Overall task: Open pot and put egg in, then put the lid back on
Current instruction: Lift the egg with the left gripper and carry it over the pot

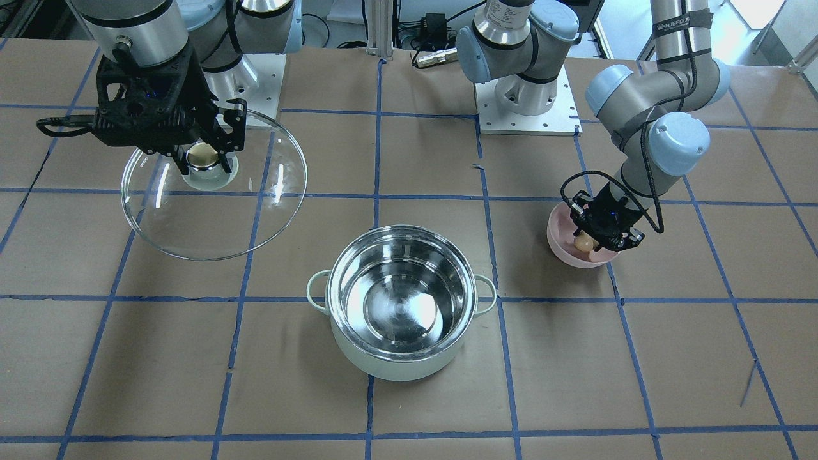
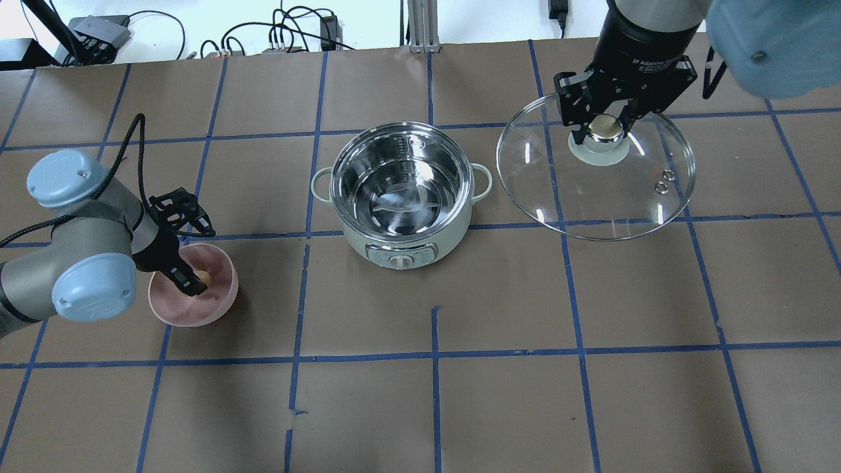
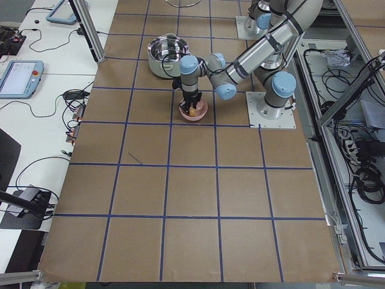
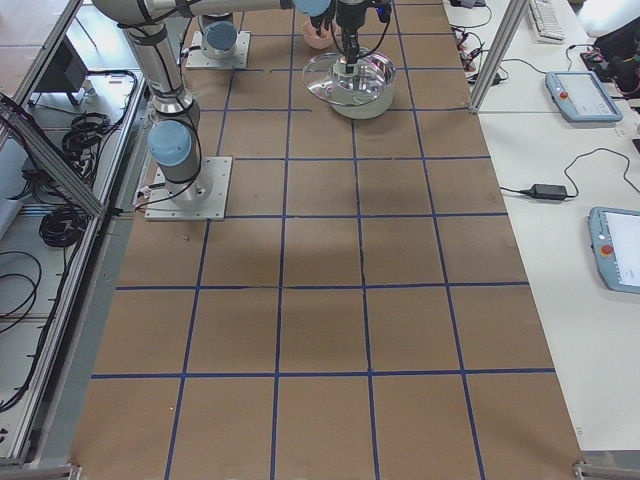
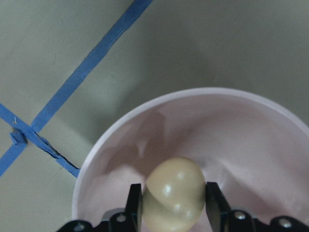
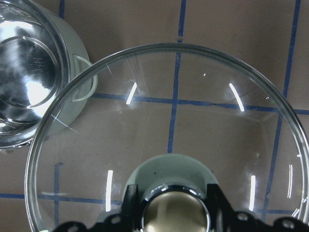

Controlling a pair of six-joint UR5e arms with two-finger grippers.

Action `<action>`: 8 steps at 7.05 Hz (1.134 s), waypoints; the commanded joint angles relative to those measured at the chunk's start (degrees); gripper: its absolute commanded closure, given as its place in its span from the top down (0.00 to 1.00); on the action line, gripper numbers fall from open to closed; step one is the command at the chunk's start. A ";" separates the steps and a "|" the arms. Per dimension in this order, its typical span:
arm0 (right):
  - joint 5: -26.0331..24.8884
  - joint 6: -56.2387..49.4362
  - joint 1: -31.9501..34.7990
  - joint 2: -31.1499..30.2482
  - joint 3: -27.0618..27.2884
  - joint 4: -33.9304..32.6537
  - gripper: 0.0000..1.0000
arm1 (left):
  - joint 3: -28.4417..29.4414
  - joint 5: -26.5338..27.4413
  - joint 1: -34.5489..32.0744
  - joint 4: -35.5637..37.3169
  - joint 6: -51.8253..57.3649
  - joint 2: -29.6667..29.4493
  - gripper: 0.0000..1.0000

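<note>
The mint-green pot [image 1: 396, 365] stands open in the middle of the table, its steel inside empty; it also shows in the overhead view [image 2: 355, 242]. My right gripper [image 2: 605, 129] is shut on the beige knob [image 1: 203, 155] of the clear glass lid [image 1: 211, 220] and holds the lid tilted above the table, beside the pot. My left gripper [image 5: 174, 205] reaches down into a pink bowl [image 5: 241, 130], and its two fingers are closed on the tan egg [image 5: 174, 191], which sits low in the bowl. The egg also shows in the overhead view [image 2: 205, 278].
The pink bowl [image 2: 197, 314] stands on the table to the pot's left in the overhead view. The pot's loop handle [image 6: 82, 77] lies under the lid's edge in the right wrist view. Blue tape lines grid the brown table. The arm bases [image 1: 527, 105] stand at the robot's side.
</note>
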 commanded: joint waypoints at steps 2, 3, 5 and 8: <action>0.49 -0.08 -0.09 -0.05 0.04 -0.27 0.11 | 7.25 -0.82 -0.69 -11.97 -9.43 2.36 0.07; 0.67 -0.16 0.00 -0.05 -0.05 -0.27 0.11 | 10.41 -4.22 -1.30 -13.93 -12.86 2.46 0.07; 0.76 -0.78 -0.09 -0.05 -0.23 -0.27 0.11 | 18.24 -5.13 -3.23 -18.69 -17.45 2.02 0.07; 0.84 -0.78 0.00 -0.05 -0.40 -0.35 0.12 | 23.07 -5.48 -13.92 -18.52 -40.07 0.88 0.07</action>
